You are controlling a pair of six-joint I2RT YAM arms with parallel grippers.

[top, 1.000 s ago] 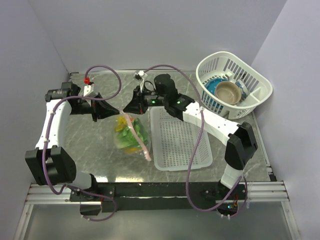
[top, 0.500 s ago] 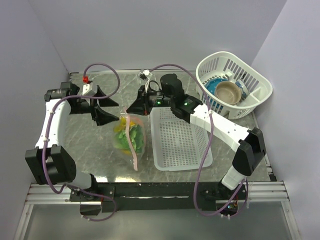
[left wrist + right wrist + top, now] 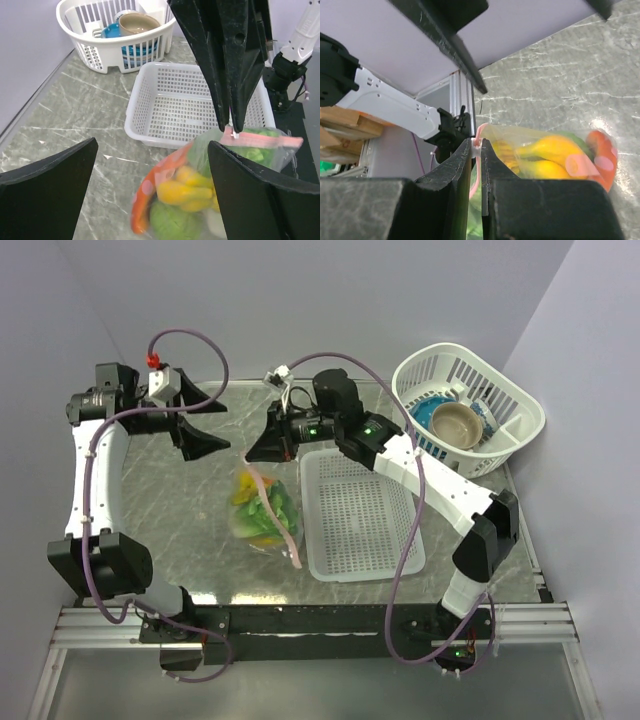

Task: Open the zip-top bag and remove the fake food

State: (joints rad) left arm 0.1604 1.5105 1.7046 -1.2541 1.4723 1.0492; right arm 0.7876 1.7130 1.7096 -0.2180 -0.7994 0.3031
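The opening step is in hand. The right gripper is pinched narrow on the pinkish zip strip of the zip-top bag, which hangs above the desk at 9 o'clock of the perforated tray. The left gripper gapes wide and empty at the bag's 10 o'clock. Next, I judge, it must pinch the slick, floppy film's opposite lip. The fake food, glossy rounded plastic, lies inside.
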